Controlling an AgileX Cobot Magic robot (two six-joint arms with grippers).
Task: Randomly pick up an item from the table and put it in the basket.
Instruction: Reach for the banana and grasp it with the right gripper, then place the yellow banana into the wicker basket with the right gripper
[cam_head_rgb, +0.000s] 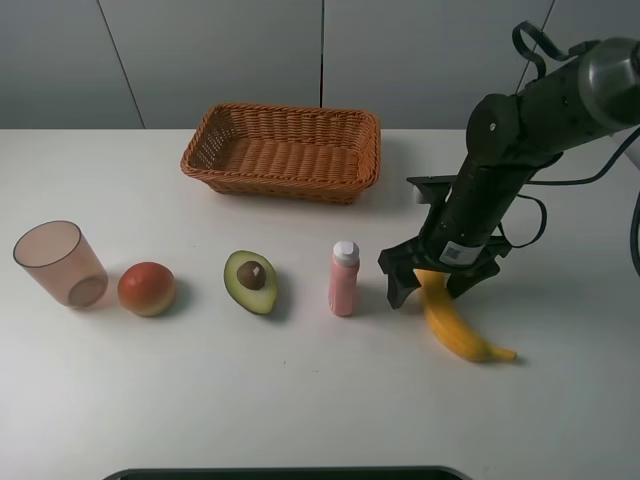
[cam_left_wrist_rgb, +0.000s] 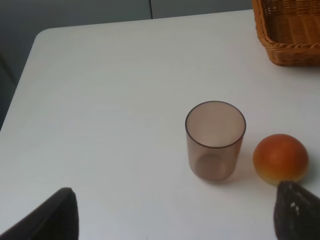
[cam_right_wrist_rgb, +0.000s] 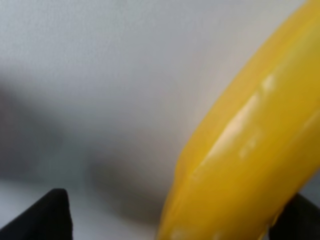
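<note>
Banana (cam_head_rgb: 460, 330) hiding its upper end under the right gripper (cam_head_rgb: 428, 293), blurring up close past picture edges, basket (cam_left_wrist_rgb: 290, 35) being cropped by the edge.

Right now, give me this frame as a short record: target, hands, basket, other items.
target: banana, lying on the table
right hand: open, straddling the banana's end nearer the basket
left hand: open, holding nothing
basket: empty
others: cup, red-orange fruit, halved avocado, pink bottle standing upright
</note>
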